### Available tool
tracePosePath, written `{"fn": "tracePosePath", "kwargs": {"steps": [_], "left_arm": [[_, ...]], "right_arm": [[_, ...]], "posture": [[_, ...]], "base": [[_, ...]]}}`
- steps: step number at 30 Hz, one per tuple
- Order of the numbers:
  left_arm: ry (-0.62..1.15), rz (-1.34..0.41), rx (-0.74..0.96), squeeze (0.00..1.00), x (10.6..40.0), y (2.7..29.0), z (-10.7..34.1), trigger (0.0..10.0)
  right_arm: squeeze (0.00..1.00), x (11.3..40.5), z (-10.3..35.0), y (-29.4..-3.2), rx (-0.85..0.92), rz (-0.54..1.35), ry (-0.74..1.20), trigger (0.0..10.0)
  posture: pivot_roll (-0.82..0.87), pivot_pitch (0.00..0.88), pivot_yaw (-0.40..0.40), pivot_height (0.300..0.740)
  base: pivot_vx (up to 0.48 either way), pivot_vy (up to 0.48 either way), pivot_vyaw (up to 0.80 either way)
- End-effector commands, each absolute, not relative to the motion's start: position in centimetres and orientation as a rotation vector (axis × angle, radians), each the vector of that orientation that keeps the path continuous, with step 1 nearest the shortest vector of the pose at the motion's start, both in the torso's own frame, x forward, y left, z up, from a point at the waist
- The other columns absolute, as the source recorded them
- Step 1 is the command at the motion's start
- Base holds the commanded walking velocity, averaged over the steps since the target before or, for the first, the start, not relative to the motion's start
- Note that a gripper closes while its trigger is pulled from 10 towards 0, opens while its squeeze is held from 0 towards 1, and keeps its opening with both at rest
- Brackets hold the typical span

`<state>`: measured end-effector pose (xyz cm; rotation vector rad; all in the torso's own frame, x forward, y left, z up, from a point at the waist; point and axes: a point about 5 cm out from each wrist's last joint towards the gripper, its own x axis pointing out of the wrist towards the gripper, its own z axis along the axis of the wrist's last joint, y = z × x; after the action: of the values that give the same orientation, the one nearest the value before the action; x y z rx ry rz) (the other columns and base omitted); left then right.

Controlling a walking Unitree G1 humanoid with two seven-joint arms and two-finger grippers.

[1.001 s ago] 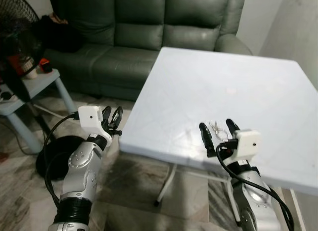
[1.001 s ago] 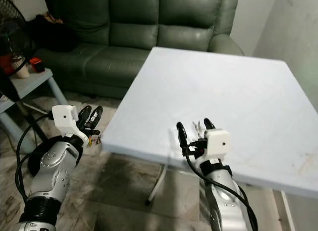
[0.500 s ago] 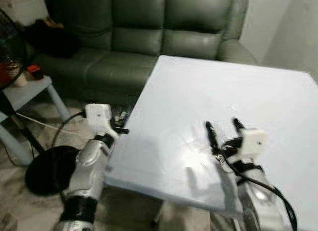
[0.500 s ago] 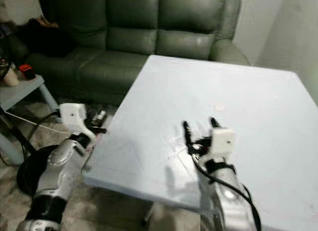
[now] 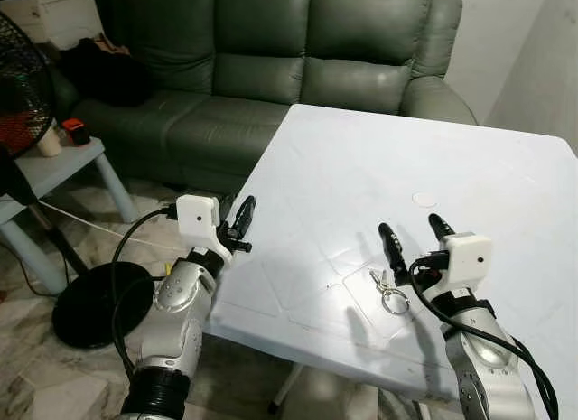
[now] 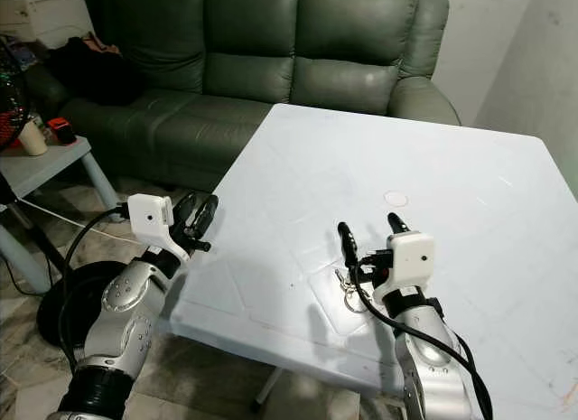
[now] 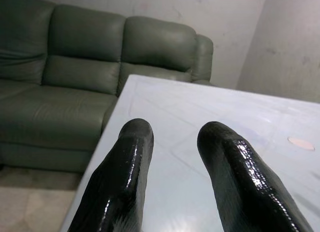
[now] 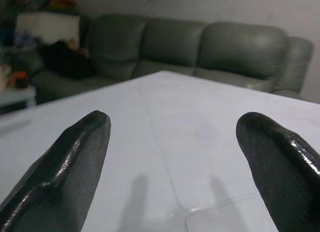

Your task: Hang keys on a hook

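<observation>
A small bunch of keys [image 5: 388, 292] on a metal ring lies on the white table [image 5: 470, 158], near its front edge. My right gripper [image 5: 411, 228] hovers just above the keys with its two black fingers spread wide and nothing between them; in the right wrist view the fingertips [image 8: 90, 129] frame bare tabletop. My left gripper [image 6: 199, 206] is held at the table's left edge, its fingers a little apart and empty, pointing over the table toward the sofa.
A green leather sofa [image 5: 271, 59] stands behind the table. At the left are a fan with a round black base [image 5: 90, 303] and a pale blue side table [image 5: 54, 163] with small items. A faint round mark [image 5: 423, 199] lies mid-table.
The camera has moved closer, over the table. The keys, earlier between the right fingertips, now show below them. The left gripper has come up beside the table edge.
</observation>
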<state>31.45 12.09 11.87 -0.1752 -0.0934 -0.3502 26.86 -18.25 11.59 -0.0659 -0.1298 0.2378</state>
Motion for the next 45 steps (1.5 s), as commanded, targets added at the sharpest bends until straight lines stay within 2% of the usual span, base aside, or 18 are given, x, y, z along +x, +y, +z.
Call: {"fn": "tracePosePath", "kwargs": {"steps": [1, 11, 22, 30, 31, 34, 35, 39, 40, 41, 42, 43, 45], "left_arm": [[-0.100, -0.376, -0.163, 0.00, 31.4, 11.5, 12.3, 10.0], [-0.049, -0.445, -0.165, 0.00, 30.2, 9.4, 11.3, 10.0], [0.039, -0.624, -0.141, 0.00, 28.0, 6.1, 9.8, 10.0], [0.059, -0.675, -0.135, 0.00, 27.6, 5.4, 9.7, 10.0], [0.060, -0.679, -0.134, 0.00, 27.5, 5.4, 9.7, 10.0], [0.069, -0.689, -0.134, 0.00, 27.4, 5.2, 9.6, 10.0], [0.076, -0.698, -0.136, 0.00, 27.3, 5.0, 9.6, 10.0], [0.089, -0.720, -0.134, 0.00, 26.9, 4.7, 9.4, 10.0], [0.093, -0.725, -0.135, 0.00, 26.8, 4.6, 9.3, 10.0], [0.099, -0.735, -0.136, 0.00, 26.6, 4.5, 9.2, 10.0], [0.103, -0.741, -0.136, 0.00, 26.5, 4.4, 9.2, 10.0], [0.105, -0.748, -0.133, 0.00, 26.4, 4.3, 9.1, 10.0], [0.107, -0.753, -0.130, 0.00, 26.3, 4.3, 9.1, 10.0]], "right_arm": [[0.00, 27.2, 11.9, -18.1, -0.095, 0.267, -0.110, 10.0], [0.00, 27.7, 12.1, -17.7, -0.090, 0.327, -0.019, 10.0], [0.00, 25.4, 10.4, -17.5, -0.096, 0.561, 0.138, 10.0], [0.00, 25.1, 10.2, -18.1, -0.096, 0.556, 0.158, 10.0], [0.00, 25.0, 10.2, -18.1, -0.089, 0.558, 0.163, 6.7], [0.00, 24.9, 10.2, -18.2, -0.084, 0.558, 0.171, 6.5], [0.00, 24.8, 10.2, -18.2, -0.088, 0.560, 0.173, 4.4], [0.00, 24.7, 10.2, -18.3, -0.089, 0.557, 0.180, 4.6], [0.00, 24.7, 10.2, -18.3, -0.093, 0.553, 0.185, 5.0], [0.00, 24.6, 10.1, -18.4, -0.096, 0.552, 0.192, 8.4], [0.00, 24.6, 10.1, -18.4, -0.098, 0.551, 0.197, 8.4], [0.00, 24.5, 10.1, -18.5, -0.101, 0.550, 0.199, 9.9], [0.00, 24.5, 10.0, -18.5, -0.103, 0.549, 0.201, 9.9]], "posture": [[0.02, 0.000, -0.007, 0.740], [0.03, 0.000, -0.014, 0.740], [0.02, 0.000, -0.015, 0.740], [0.01, 0.000, -0.006, 0.740], [0.01, 0.000, -0.004, 0.740], [0.01, 0.000, -0.004, 0.740], [0.01, 0.000, -0.002, 0.740], [0.01, 0.000, -0.002, 0.740], [0.01, 0.000, -0.002, 0.740], [0.00, 0.000, 0.001, 0.740], [0.00, 0.000, 0.001, 0.740], [0.00, 0.000, 0.001, 0.740], [0.00, 0.000, 0.001, 0.740]], "base": [[0.000, 0.000, 0.00], [0.000, 0.000, 0.00], [0.000, 0.000, 0.00], [0.000, 0.000, 0.00], [0.000, 0.000, 0.00], [0.000, 0.000, 0.00], [0.000, 0.000, 0.00], [0.000, 0.000, 0.00], [0.000, 0.000, 0.00], [0.000, 0.000, 0.00], [0.000, 0.000, 0.00], [0.000, 0.000, 0.00], [0.000, 0.000, 0.00]]}}
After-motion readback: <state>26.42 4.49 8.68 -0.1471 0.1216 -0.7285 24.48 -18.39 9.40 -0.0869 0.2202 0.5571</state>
